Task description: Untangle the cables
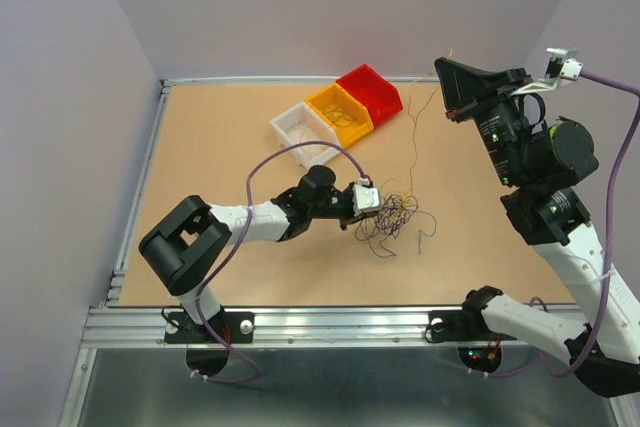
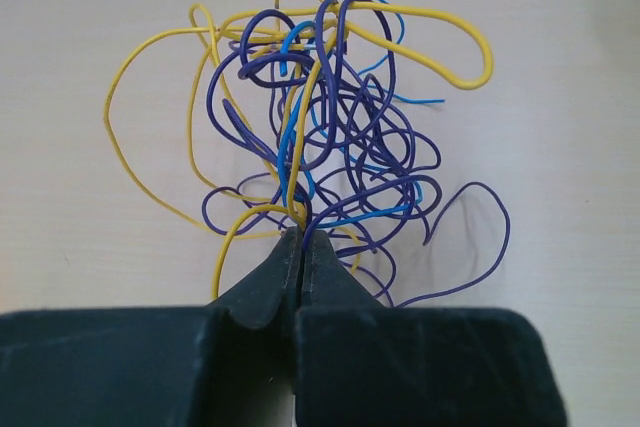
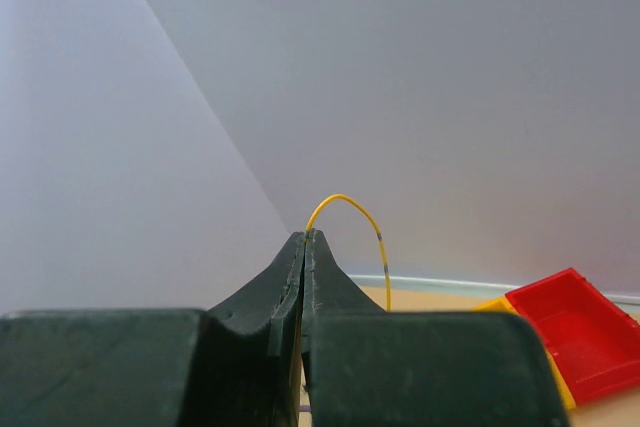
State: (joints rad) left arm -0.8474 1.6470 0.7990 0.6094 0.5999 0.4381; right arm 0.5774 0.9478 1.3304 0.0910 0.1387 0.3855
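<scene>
The cables (image 1: 397,217) lie as a knot of thin yellow, blue and dark purple wires on the tabletop, right of centre. My left gripper (image 1: 380,205) sits low at the knot's left edge. In the left wrist view the cables (image 2: 330,127) spread out ahead, and the left gripper (image 2: 301,234) is shut on strands at the knot's near edge. My right gripper (image 1: 440,67) is raised high at the back right, shut on one yellow cable (image 1: 412,132) that hangs down to the knot. In the right wrist view that yellow cable (image 3: 352,205) arcs out of the shut right gripper (image 3: 308,235).
Three small bins stand in a diagonal row at the back of the table: white bin (image 1: 288,123), yellow bin (image 1: 322,99) with some wires in it, red bin (image 1: 372,93). The red bin (image 3: 575,332) also shows in the right wrist view. Grey walls enclose the table.
</scene>
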